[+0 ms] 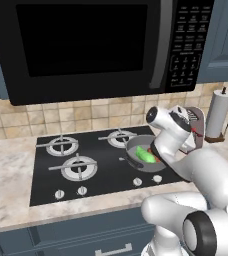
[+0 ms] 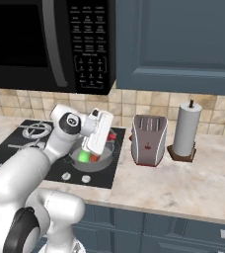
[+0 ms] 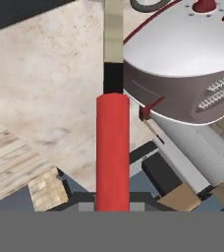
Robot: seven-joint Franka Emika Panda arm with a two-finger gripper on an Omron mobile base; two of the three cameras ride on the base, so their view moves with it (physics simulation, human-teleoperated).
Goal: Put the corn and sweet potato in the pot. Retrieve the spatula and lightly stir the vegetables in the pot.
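On the left we saw the stove with its two left burners bare. To the right of them the pot sat on a front burner, and the corn lay inside it, green against the light grey interior. Just beside the corn there was a small orange-red patch at the arm's edge; we judged it to be the sweet potato, though most of it was hidden by the wrist. From the right base view the same two colours showed in the pot under the hand, so we took the loading of both vegetables as done.

Further right, the gripper was clenched on the spatula: in the hand view its red handle ran straight up from between the finger tips, with a dark, then pale stretch beyond it. The slotted head we could not make out. The hand hung over the pot's far rim, close to the toaster, which stood on the counter just right of the stove, with the paper towel roll beyond it.

So retrieval looked finished as well. What was left, in our judgement, was the stirring: bringing the spatula's head down into the pot and moving it gently among the vegetables. We could not tell whether the head already reached into the pot.
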